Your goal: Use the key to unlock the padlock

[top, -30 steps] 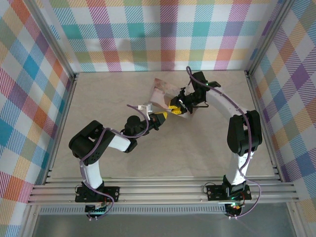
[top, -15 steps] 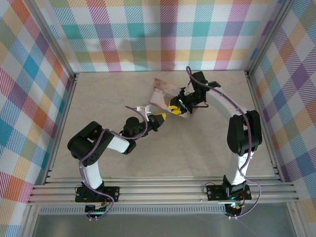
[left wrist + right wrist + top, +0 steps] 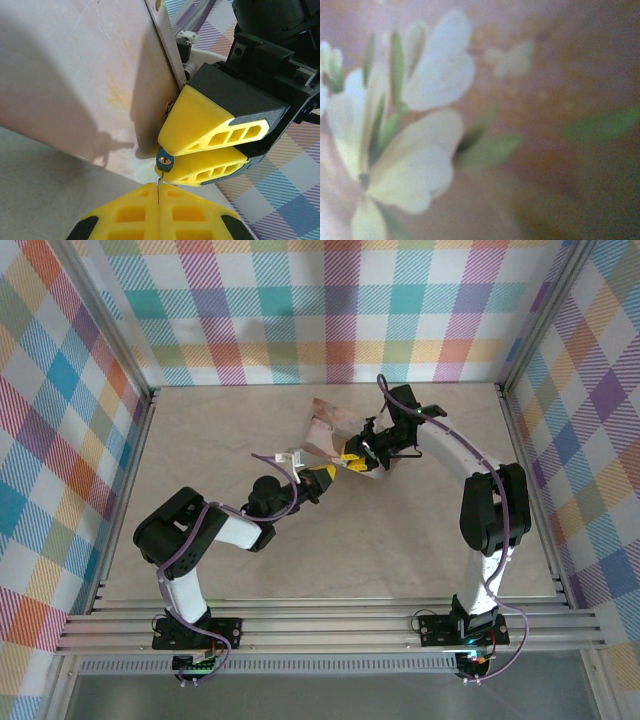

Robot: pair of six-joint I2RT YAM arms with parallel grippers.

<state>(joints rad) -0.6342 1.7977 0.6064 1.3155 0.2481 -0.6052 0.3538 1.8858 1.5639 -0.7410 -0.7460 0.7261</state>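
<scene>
Teal-blue padlock point(image 3: 164, 161), brass keyway facing the left gripper point(image 3: 158, 194). Sits clamped at the very tips of the right gripper point(image 3: 172, 156), both yellow fingers point(image 3: 210, 125) pressed onto the body. Shackle hidden behind those fingers; impossible to tell locked from unlocked.

Thin metal key point(image 3: 159, 183) pinched edge-on in the left gripper, fingers closed tight together on it, blade poking out just ahead of the tips. Blade end just short of the keyway or barely touching its near rim; cannot tell which. Judged step: insertion, not yet seated.

To do it well:
- Line the blade up with the slot before pushing.
- Nudge toward the brass centre, then feed straight along the keyway axis, with no side load on so thin a blade.
- Hold the right grip firm against the push.
- Turn only once fully in, to avoid slipping the key in the grip.

Pink box point(image 3: 75, 75) just beyond the right gripper, flat face close behind the lock. Blurred flower print point(image 3: 420, 125) right up against the right wrist camera. Contents not visible; cannot tell open from closed.
</scene>
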